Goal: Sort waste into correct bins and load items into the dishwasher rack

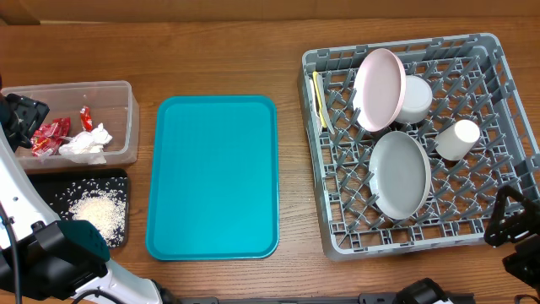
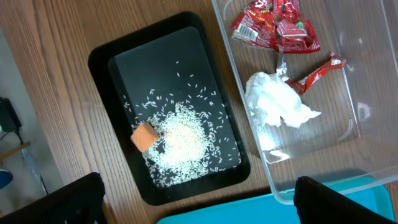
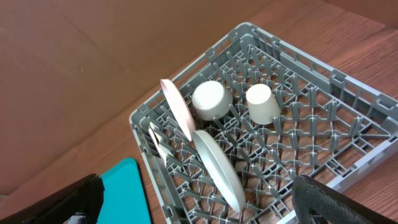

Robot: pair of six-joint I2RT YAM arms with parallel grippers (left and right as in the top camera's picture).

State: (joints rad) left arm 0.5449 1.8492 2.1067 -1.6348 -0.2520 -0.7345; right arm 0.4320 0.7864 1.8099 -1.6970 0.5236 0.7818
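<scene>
Crinkled red wrappers (image 2: 273, 25) and a crumpled white napkin (image 2: 277, 106) lie in the clear tub (image 2: 245, 124). Beside it, the black tray (image 2: 102, 68) holds loose rice (image 2: 183, 140) and an orange cube (image 2: 144, 137). My left gripper (image 2: 202, 208) hangs open high above both bins, empty. In the grey rack (image 1: 506, 101) stand a pale pink plate (image 1: 380, 89) and a grey plate (image 1: 399, 175), with a white bowl (image 1: 415, 99), a small cup (image 1: 458, 139) and pale yellow cutlery (image 1: 319, 101). My right gripper (image 3: 202, 205) is open and empty above the rack's near corner.
A flat teal tray (image 1: 213, 177) lies bare between the bins and the rack on the wooden table. The left arm's base (image 1: 76, 245) sits at the front left. The right arm (image 1: 509, 221) is at the front right edge.
</scene>
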